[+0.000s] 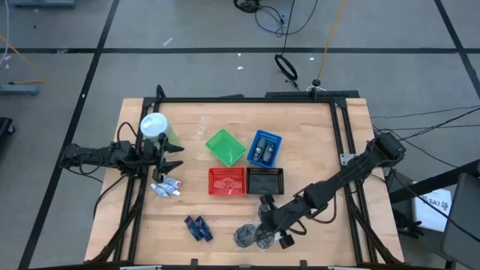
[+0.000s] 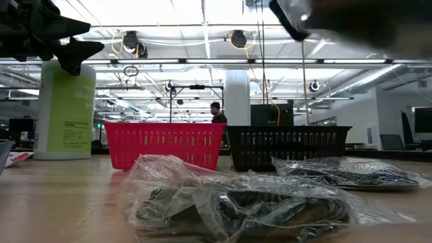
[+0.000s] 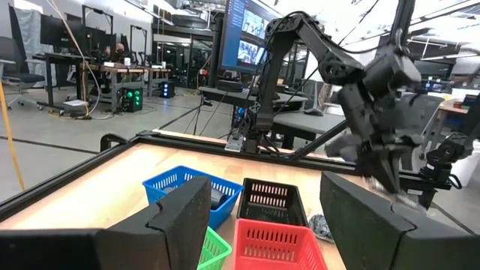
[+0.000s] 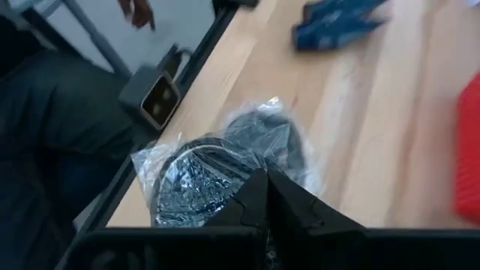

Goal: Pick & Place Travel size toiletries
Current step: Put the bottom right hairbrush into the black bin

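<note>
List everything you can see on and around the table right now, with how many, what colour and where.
Grey round packets: three, in clear wrap, near edge of the table, one in the right gripper.
Dark blue pieces: two, near edge, left of the packets.
Whitish tubes: a few, red and blue marks, left side, below the left gripper.
Green container: one, white round lid, left side.
Green basket: one, middle, tilted.
Blue basket: one, beside the green basket, dark items inside.
Red basket: one, middle.
Black basket: one, touching the red basket.
People: one beside the table, others far off in the room.
Left gripper: open, by the green container.
Right gripper: shut on one packet, over the others.
</note>
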